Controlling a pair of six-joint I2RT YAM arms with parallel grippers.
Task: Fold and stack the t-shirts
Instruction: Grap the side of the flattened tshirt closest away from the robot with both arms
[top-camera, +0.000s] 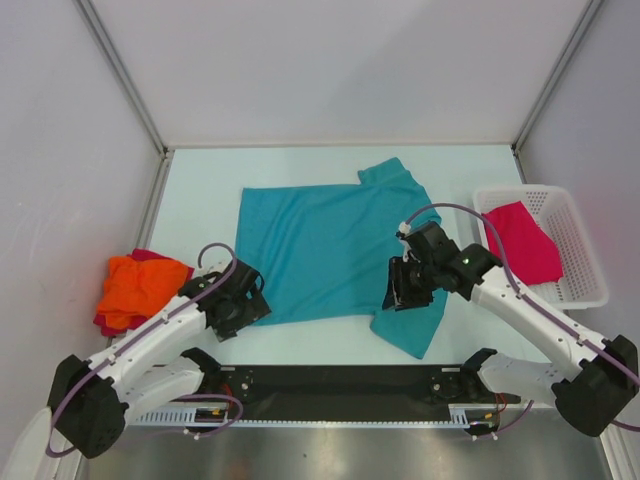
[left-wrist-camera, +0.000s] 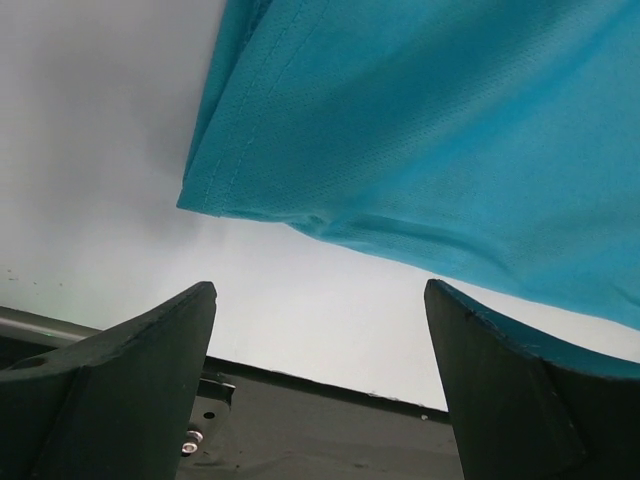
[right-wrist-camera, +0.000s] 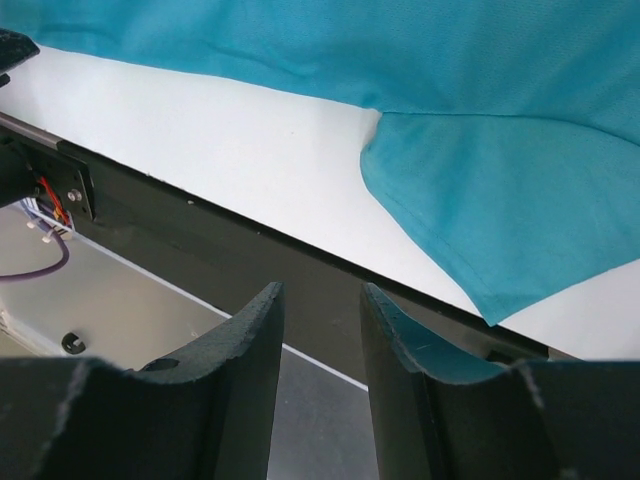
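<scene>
A pale worktop (top-camera: 200, 200) walled by white panels carries the teal t-shirt (top-camera: 320, 250), spread flat at centre frame. Only the top view shows the orange t-shirt (top-camera: 140, 285) at left and the magenta t-shirt (top-camera: 525, 240) in the basket (top-camera: 585, 290) at right. The wrist views show the left tool (left-wrist-camera: 320, 300) gaping wide by the hem corner and the right tool (right-wrist-camera: 322, 300) narrow, gripping nothing.

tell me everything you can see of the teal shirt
The teal shirt is a plain short-sleeved one of soft, finely knit-looking cloth with a stitched hem. It lies spread flat and sideways on the white table, hem to the left, sleeves to the right, one pointing far, one near. The left pincer stands open just short of its near hem corner; the right pincer is over the near sleeve, empty. Neither grips it.
</scene>
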